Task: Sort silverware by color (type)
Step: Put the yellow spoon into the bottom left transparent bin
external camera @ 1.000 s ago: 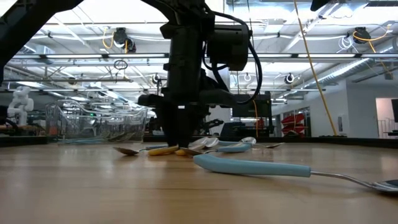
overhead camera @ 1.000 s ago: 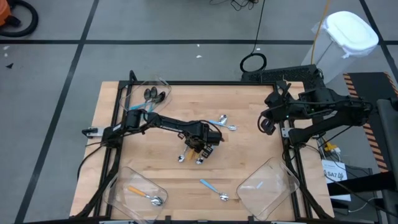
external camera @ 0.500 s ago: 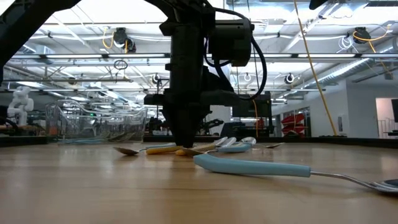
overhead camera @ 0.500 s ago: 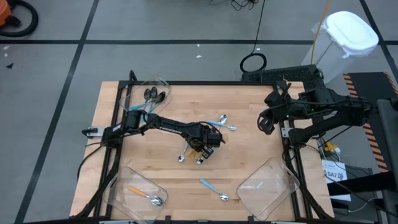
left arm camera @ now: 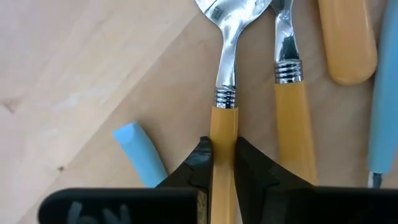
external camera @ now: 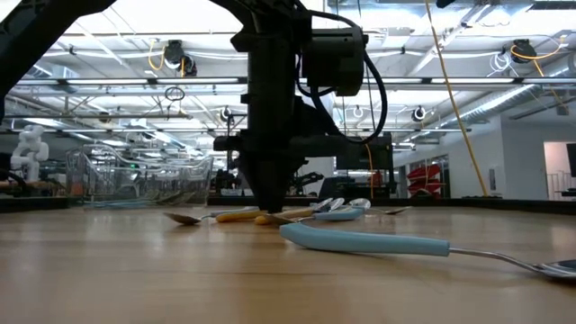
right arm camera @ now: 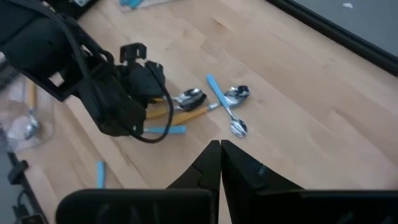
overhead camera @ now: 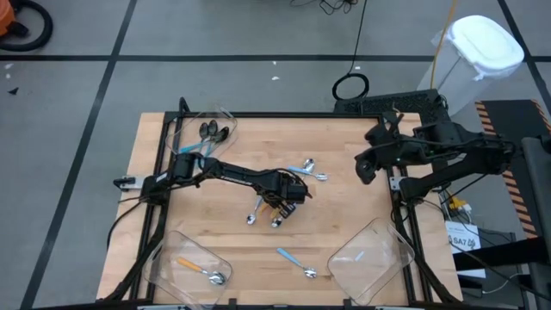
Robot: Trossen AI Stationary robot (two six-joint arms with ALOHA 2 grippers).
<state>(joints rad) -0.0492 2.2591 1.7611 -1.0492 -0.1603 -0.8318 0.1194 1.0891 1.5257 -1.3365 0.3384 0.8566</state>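
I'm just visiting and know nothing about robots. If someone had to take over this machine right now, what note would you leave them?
Left gripper: at mid-table, shut on an orange-handled spoon that lies on the wood.
Right gripper: shut, empty, waiting above the table's right edge.
Done: an orange-handled spoon in the near left bin; dark spoons in the far left bin.
Left: two more orange-handled spoons beside the gripped one, blue-handled ones by the centre, and one blue-handled spoon at the front.

Spoon cluster (overhead camera: 274, 211) at table (overhead camera: 344, 155) centre. Bins: far left (overhead camera: 202, 129), near left (overhead camera: 189, 267), near right (overhead camera: 370, 258). One spoon (overhead camera: 294, 261) lies between the near bins.
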